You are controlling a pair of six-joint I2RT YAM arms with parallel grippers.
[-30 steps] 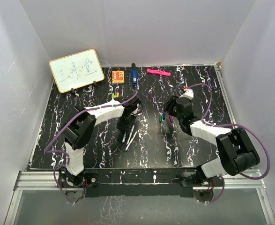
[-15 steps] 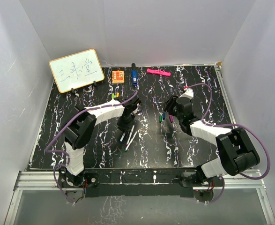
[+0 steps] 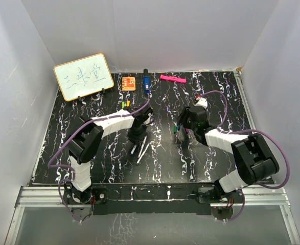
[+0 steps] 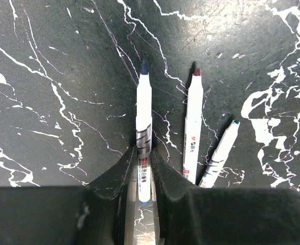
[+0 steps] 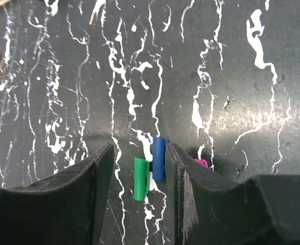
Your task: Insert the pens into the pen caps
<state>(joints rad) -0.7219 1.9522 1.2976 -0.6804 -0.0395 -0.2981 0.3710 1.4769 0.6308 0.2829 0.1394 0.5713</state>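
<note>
Blue-tipped pen (image 4: 143, 122): lower centre of left wrist view, barrel pinched narrowly by left gripper (image 4: 143, 152) | blue cap (image 5: 159, 157): lower centre of right wrist view, between wide-apart fingers of right gripper (image 5: 138, 150), green cap (image 5: 141, 177) just beside | advice: recentre frame-right to take blue cap alone; lift pen straight, clear of maroon-tipped pen (image 4: 192, 122).

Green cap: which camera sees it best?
Right wrist: the green cap lies large between the jaws, beside a blue cap. Top external shows only a tiny speck; left wrist shows none of it.
</note>
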